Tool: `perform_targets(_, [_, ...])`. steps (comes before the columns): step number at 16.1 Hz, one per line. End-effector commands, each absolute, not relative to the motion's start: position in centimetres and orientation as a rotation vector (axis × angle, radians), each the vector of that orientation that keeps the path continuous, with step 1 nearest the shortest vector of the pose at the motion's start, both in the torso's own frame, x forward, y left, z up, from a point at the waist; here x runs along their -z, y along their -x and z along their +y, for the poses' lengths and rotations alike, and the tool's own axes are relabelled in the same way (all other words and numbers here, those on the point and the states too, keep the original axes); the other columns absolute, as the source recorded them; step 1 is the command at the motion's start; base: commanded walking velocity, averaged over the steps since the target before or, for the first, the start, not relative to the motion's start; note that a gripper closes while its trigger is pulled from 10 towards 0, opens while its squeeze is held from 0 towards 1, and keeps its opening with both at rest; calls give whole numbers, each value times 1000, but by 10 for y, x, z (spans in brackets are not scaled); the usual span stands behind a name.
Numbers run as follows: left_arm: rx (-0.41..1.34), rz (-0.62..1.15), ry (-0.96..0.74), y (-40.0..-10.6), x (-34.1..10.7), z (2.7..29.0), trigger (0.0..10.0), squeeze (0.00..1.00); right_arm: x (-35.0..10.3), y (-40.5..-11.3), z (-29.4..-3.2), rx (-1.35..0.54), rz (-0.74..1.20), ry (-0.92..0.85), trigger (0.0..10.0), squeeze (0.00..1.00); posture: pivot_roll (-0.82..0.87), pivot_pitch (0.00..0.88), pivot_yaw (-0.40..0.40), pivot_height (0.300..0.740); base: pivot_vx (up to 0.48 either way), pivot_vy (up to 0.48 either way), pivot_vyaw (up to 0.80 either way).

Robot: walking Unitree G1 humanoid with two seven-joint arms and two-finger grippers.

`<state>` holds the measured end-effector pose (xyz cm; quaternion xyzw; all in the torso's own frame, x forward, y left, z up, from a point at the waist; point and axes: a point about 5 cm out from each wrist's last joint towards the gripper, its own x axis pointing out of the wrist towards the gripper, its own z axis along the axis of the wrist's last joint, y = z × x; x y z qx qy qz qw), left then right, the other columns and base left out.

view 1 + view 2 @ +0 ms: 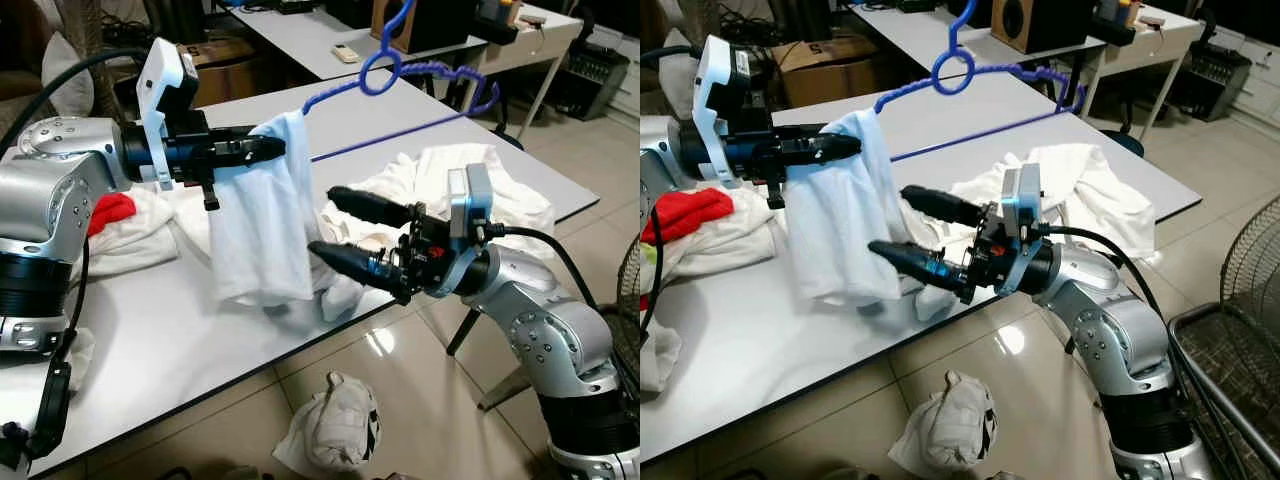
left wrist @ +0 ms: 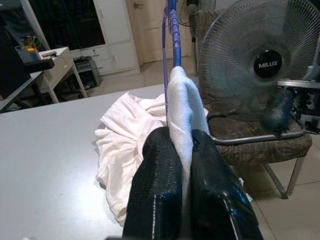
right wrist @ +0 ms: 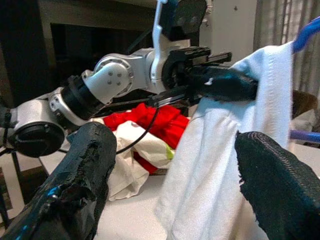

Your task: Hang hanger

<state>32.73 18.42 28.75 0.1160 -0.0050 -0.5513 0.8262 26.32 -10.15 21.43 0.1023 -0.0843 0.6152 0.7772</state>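
A blue hanger (image 1: 400, 75) is held up over the white table (image 1: 150, 340), with a white cloth (image 1: 265, 215) draped over its left end. My left gripper (image 1: 270, 148) is shut on the white cloth at that end; in the left wrist view its fingers (image 2: 160, 195) pinch the cloth against the hanger (image 2: 171, 30). My right gripper (image 1: 335, 222) is open just right of the hanging cloth, one finger above the other. In the right wrist view its fingers (image 3: 272, 187) frame the cloth (image 3: 225, 150).
A heap of white clothes (image 1: 460, 190) lies on the table's right part, and a red and white pile (image 1: 125, 225) at the left. A bundled cloth (image 1: 335, 420) lies on the tiled floor. Desks stand behind; a fan (image 1: 1250, 270) and chair stand right.
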Motion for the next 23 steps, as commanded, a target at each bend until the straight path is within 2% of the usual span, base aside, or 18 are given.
perform_targets(1, [1176,-58,-276,-324,-301,186,0,0,-218,-260,-103,-1320,-196,-225,10000,0,-94,1,-15,740,0,0,0])
perform_targets(13, [1178,-65,-256,-320,-297,185,0,0,-214,-258,-109,-1243,-164,-219,10000,0,-97,16,-29,740,0,0,0])
perform_targets(18, [1127,-205,-243,-322,-324,174,0,0,-187,-261,-125,-1083,-60,-98,10000,0,-100,12,-20,740,0,0,0])
perform_targets(21, [1093,-274,-195,-322,-337,167,0,0,-187,-254,-128,-1072,-80,-153,10000,0,-103,8,-10,740,0,0,0])
perform_targets(23, [1106,-301,-114,-319,-341,163,0,0,-196,-252,-138,-1048,-160,-281,10000,0,-107,6,0,740,0,0,0])
